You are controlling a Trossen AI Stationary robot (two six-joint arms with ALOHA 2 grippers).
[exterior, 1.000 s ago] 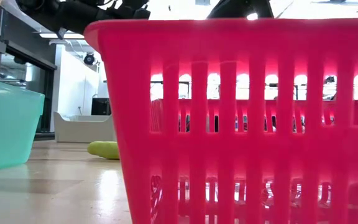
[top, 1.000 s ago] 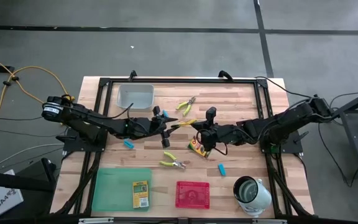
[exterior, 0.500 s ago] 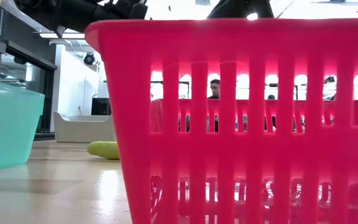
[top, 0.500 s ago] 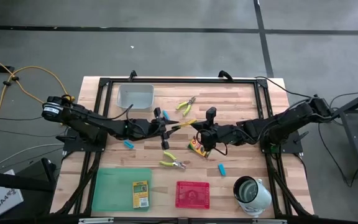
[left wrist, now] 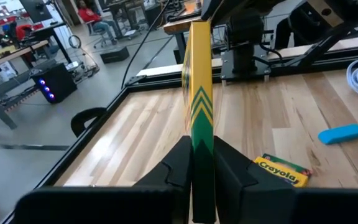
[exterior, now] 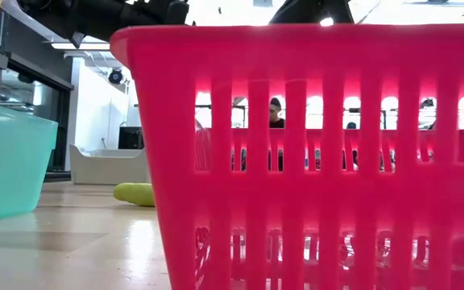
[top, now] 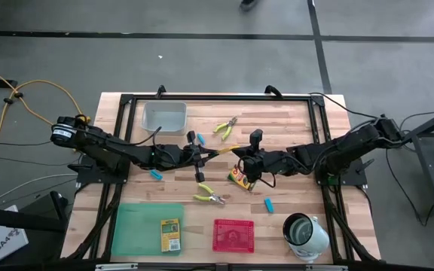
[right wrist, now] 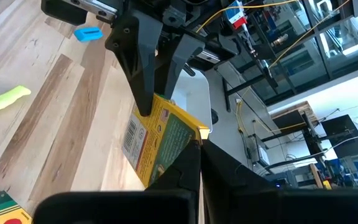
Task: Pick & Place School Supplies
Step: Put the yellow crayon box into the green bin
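A yellow crayon box [top: 221, 151] hangs above the table's middle between both grippers. My left gripper [top: 204, 154] is shut on its left end and my right gripper [top: 236, 155] on its right end. A second crayon box [top: 239, 178] lies flat on the table just below them, and a third [top: 171, 235] lies in the green tray [top: 138, 226]. Two yellow-green pliers [top: 227, 128] [top: 210, 197] and light-blue pieces [top: 157, 174] [top: 268, 204] lie flat on the wood. My left gripper pinches the box's left end [left wrist: 199, 134] between its two fingers [left wrist: 180, 163], one on each broad face. It comes in about level from the table's left. The box stands on edge, lifted clear of the table. My right gripper pinches the box's opposite end [right wrist: 178, 144] between its two fingers [right wrist: 189, 163], reaching from the table's right and slanting slightly down. The box runs away from the fingers toward the left gripper's fingers [right wrist: 143, 81], clear of the wood.
A clear tray [top: 164, 115] stands at the far left, a red tray [top: 233, 235] at the near middle, and a white-and-metal cup [top: 305, 232] at the near right. The red tray [exterior: 312, 153] fills most of the low view. A black frame [top: 217, 96] borders the table.
My left gripper has shut its fingers onto the left end of the crayon box, which my right gripper keeps holding in place. Neither arm has shifted, and the box stays lifted between them.
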